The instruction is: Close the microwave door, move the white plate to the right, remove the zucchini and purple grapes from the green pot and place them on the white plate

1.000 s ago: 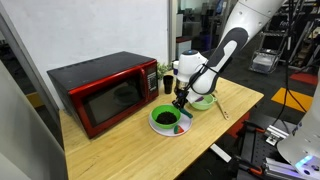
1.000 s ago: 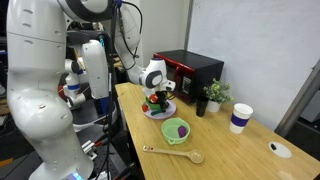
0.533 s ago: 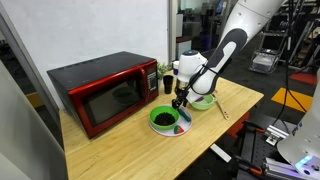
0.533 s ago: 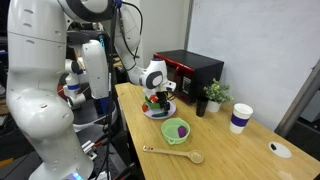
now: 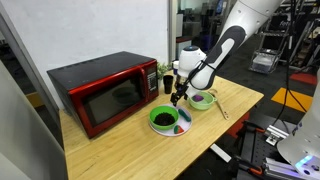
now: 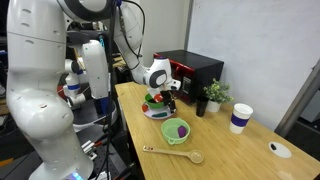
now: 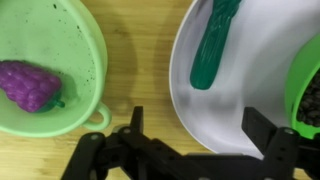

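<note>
The gripper (image 7: 196, 118) hangs with its jaws spread wide and nothing between them, above the white plate (image 7: 258, 62). The zucchini (image 7: 213, 45) lies on that plate beside a bright green bowl (image 7: 306, 85) of dark contents. The purple grapes (image 7: 30, 85) sit in the green pot (image 7: 72, 40), just beside the plate. The microwave door (image 5: 108, 100) is closed.

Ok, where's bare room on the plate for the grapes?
Bare: the lower middle of the round white plate, between the dark green zucchini and the bright green bowl. Also the wood strip between plate and pale-green pot. Crowded: the bowl side.
</note>
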Controlling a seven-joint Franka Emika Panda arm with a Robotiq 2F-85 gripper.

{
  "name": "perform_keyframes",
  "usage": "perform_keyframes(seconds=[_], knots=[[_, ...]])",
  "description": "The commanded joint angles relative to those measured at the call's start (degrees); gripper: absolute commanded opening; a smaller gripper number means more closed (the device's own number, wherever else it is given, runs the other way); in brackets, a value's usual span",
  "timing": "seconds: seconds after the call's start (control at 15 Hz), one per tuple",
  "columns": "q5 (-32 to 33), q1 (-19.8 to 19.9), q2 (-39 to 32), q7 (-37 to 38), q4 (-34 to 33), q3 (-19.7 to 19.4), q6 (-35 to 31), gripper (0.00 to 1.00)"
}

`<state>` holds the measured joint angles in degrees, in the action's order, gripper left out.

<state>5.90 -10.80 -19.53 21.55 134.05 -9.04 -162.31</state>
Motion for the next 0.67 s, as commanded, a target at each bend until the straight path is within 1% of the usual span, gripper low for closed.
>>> perform_keyframes(seconds=[0.0,0.07,0.13,0.2,0.33,0.47,0.53,0.6], knots=[[-1.6,4.4,2.0,-7.8,-1.1,2.8,3.4,1.0],[-4.0,6.5,2.7,-11.5,-1.2,4.9,3.9,1.0],[-6.7,9.8,3.7,-17.1,-0.9,8.3,3.2,1.0],[-7.8,15.4,4.6,-21.0,-0.9,14.1,3.1,1.0],[-12.6,23.1,5.6,-29.9,-1.8,22.4,3.6,1.0],[-16.8,31.5,5.9,-38.7,-3.7,31.3,5.7,1.0],[-18.8,35.0,5.7,-43.0,-4.9,34.6,7.4,1.0],[-20.9,36.4,6.1,-47.3,-5.8,35.4,10.1,1.0]])
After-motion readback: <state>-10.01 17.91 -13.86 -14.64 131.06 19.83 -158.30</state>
